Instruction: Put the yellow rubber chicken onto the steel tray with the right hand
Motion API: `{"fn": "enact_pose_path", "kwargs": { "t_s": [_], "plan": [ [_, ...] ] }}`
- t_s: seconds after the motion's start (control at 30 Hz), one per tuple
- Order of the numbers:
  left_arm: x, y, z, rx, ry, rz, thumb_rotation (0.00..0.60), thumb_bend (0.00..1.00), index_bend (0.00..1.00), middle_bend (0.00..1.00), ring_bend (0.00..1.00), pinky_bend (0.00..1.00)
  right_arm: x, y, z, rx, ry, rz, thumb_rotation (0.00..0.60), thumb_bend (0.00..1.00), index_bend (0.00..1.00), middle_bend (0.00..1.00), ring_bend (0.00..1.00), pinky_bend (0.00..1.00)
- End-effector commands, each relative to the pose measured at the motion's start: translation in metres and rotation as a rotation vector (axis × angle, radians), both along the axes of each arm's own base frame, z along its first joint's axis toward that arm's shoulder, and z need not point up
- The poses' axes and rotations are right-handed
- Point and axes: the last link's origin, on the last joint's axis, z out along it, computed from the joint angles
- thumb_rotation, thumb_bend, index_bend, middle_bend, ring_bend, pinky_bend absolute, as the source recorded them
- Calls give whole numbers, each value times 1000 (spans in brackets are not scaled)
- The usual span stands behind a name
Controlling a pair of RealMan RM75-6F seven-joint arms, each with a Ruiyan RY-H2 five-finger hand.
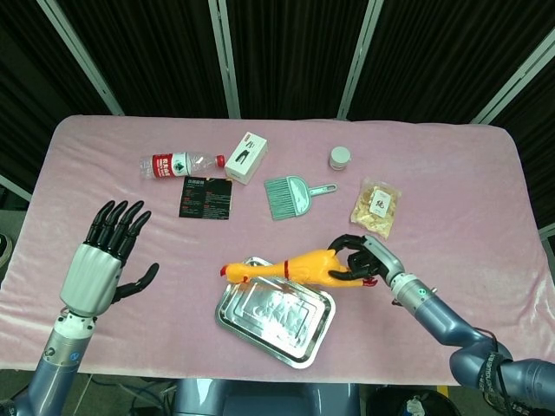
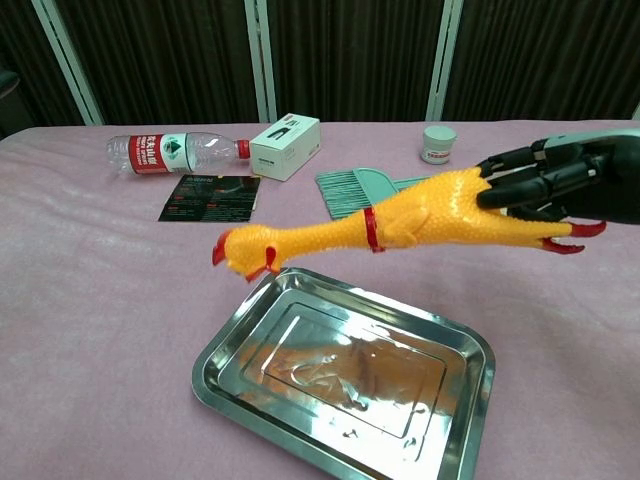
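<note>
The yellow rubber chicken [image 1: 295, 266] [image 2: 400, 225] hangs lengthwise in the air, its red-beaked head pointing left over the tray's far edge. My right hand [image 1: 360, 261] [image 2: 555, 185] grips its body near the red feet. Just below it, the steel tray [image 1: 243, 305] [image 2: 250, 340] lies on the pink cloth near the table's front edge, with nothing in it. My left hand [image 1: 104, 256] is raised at the far left with fingers spread and holds nothing; the chest view does not show it.
Along the back lie a water bottle [image 1: 180, 163], a white box [image 1: 246, 158], a black card [image 1: 205, 197], a green dustpan brush [image 1: 291, 194], a small jar [image 1: 340, 158] and a snack bag [image 1: 377, 206].
</note>
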Motion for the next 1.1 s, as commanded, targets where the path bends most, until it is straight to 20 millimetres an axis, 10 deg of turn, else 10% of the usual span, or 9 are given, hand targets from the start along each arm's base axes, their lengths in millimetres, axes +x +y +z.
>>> {"fn": "enact_pose_path", "kwargs": {
  "t_s": [0.03, 0.9, 1.1],
  "plan": [
    [-7, 2, 5, 9, -7, 26, 600, 299, 10, 25, 0, 51, -1, 11, -10, 30, 21, 24, 600, 605, 1000, 797, 792, 880],
    [-28, 6, 5, -51, -29, 120, 600, 299, 10, 2, 0, 51, 5, 41, -53, 89, -27, 19, 600, 605, 1000, 797, 764, 868],
    [-29, 6, 7, -48, -34, 123, 600, 299, 10, 0, 0, 51, 7, 45, -57, 88, -23, 31, 600, 587, 715, 629, 546, 520]
  ]
}}
